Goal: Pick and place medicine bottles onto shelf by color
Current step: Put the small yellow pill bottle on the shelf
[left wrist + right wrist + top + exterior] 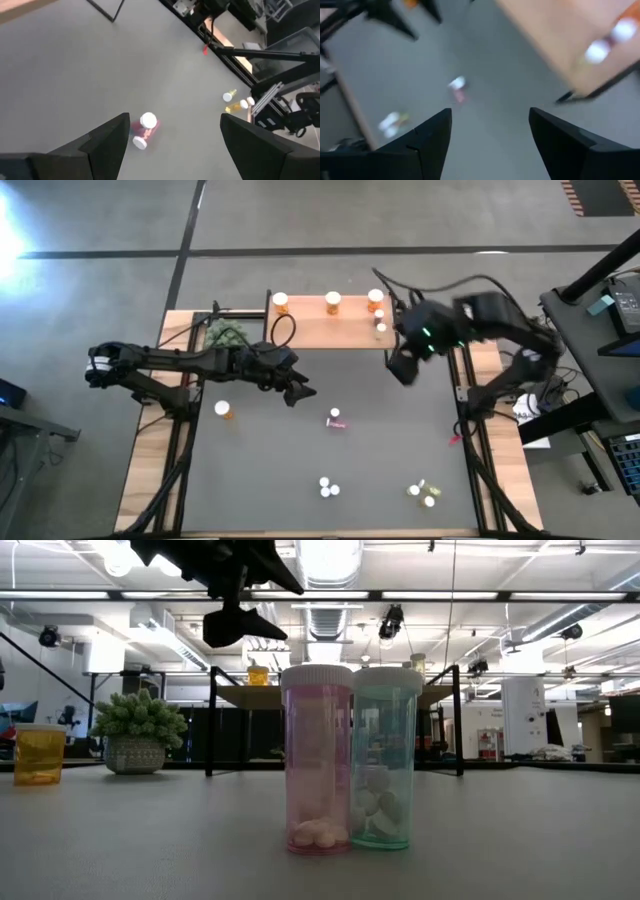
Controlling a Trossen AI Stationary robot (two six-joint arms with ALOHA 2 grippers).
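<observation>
The light-wood shelf [330,325] stands at the mat's far edge. It bears three orange bottles [333,302] and two small bottles [380,322] at its right end. A pink bottle lies mid-mat, with another bottle standing upright against it. My left gripper [175,120] hangs open above and to the left of them, seen too in the high view as my left gripper [298,390]. My right gripper [400,366] hovers open and blurred off the shelf's right front corner, holding nothing; the right wrist view shows my right gripper [490,112] over bare mat.
An orange bottle [224,410] stands on the mat at the left. A pink bottle [318,770] and a pale green bottle [385,770] stand near the front edge. Yellow-green bottles [422,493] lie at the near right. A potted plant [228,335] sits left of the shelf.
</observation>
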